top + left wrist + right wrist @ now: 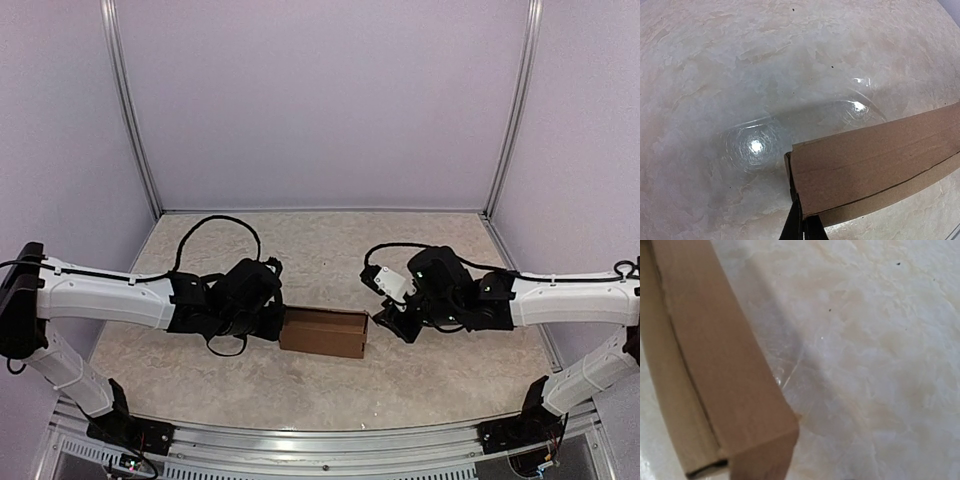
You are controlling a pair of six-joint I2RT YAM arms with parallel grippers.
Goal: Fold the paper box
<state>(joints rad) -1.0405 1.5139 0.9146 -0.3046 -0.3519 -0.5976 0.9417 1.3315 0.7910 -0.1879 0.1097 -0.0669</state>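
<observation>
Paper box [323, 332]: left gripper [801, 221] clenched at its left end; right gripper [392, 325], closure unclear, should press its right end squarely.

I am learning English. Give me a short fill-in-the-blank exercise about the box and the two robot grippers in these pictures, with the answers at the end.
1. The box lies ____ the left gripper and the right gripper.
2. The box, held above the table, is plain ____ cardboard.
3. The left gripper, at a corner of the box, is ____ (open or shut).

Missing words: between; brown; shut.
</observation>
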